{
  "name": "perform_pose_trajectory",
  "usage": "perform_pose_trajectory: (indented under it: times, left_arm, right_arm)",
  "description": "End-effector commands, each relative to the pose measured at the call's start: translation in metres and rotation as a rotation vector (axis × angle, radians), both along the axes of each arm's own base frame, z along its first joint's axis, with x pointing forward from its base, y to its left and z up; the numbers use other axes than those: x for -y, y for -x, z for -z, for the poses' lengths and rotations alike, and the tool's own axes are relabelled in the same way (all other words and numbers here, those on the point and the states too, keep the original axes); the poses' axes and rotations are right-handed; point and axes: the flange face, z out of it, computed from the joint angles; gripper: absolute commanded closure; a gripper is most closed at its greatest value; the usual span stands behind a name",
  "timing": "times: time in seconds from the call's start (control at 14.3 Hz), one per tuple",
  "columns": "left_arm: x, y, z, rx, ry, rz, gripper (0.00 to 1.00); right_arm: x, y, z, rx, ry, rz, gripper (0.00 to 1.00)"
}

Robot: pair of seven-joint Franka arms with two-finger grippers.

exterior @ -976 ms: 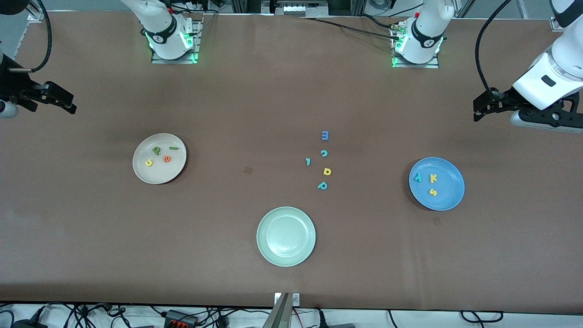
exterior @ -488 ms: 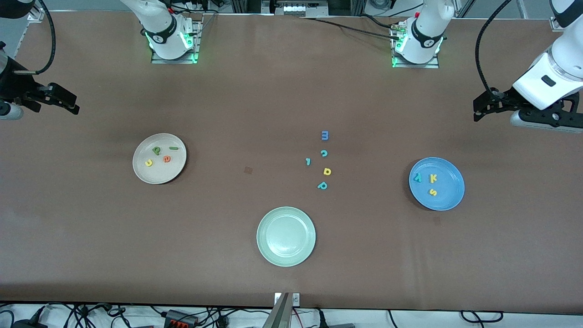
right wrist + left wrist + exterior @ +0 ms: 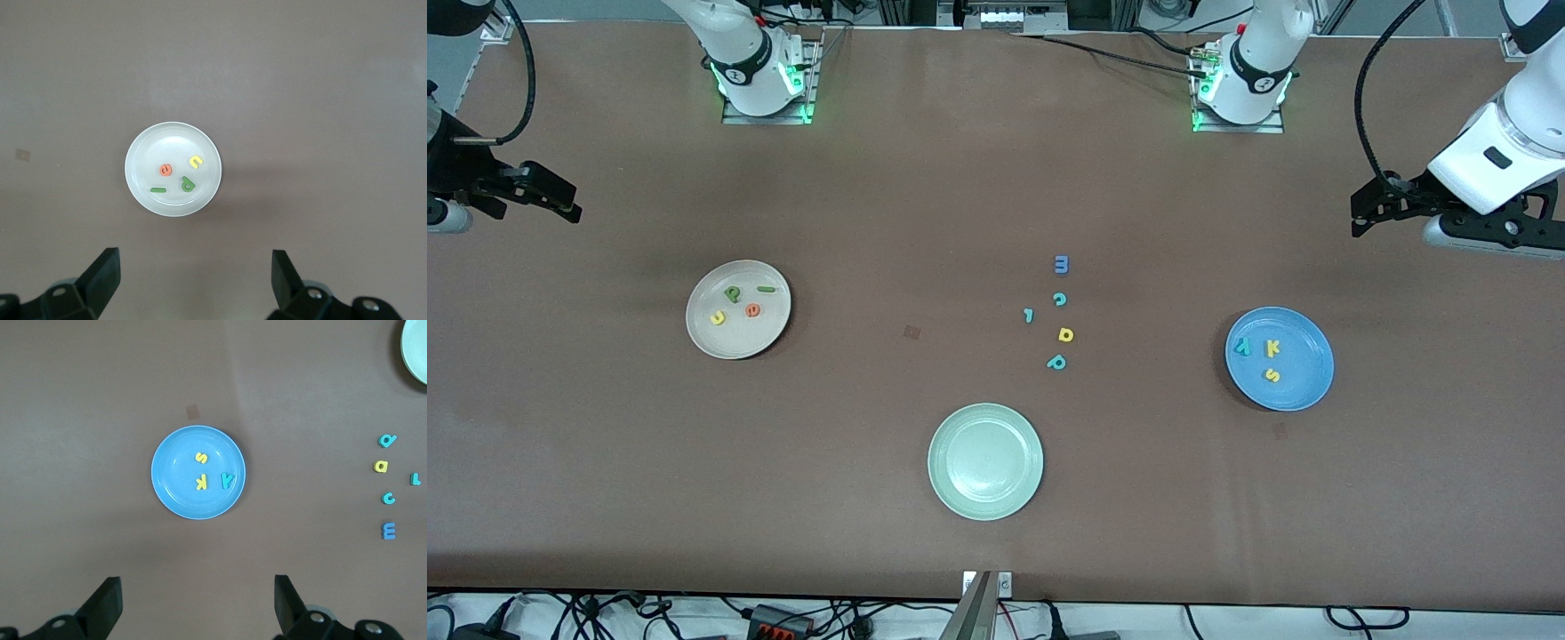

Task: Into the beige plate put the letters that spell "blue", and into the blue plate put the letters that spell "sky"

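Observation:
The beige plate (image 3: 703,342) toward the right arm's end holds a dark green p (image 3: 732,294), a green l (image 3: 766,289), a yellow u (image 3: 718,318) and an orange e (image 3: 753,310). In the blue plate (image 3: 1303,387) toward the left arm's end lie a teal y (image 3: 1241,347), a yellow k (image 3: 1272,348) and a yellow s (image 3: 1271,375). My right gripper (image 3: 565,200) hangs open and empty high over the table's edge, looking down on the beige plate (image 3: 143,157). My left gripper (image 3: 1357,213) is open and empty too, high above the blue plate (image 3: 173,497).
A pale green plate (image 3: 985,498) sits near the front camera at mid-table. Loose letters lie between the plates: a blue m (image 3: 1061,264), teal c (image 3: 1059,300), small teal l (image 3: 1029,315), yellow d (image 3: 1065,335) and teal p (image 3: 1056,362).
The right gripper has drifted very slightly. The left arm, the plates and all letters have stayed still.

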Motion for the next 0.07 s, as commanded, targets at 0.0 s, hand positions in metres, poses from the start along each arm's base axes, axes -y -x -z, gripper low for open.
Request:
perform_pose_trajectory:
  times: [0.0]
  left_arm:
    - [0.0009, -0.0036, -0.0059, -0.004, 0.02, 0.018, 0.0]
  right_arm:
    - [0.0027, 0.0073, -0.0044, 0.009, -0.007, -0.017, 0.0]
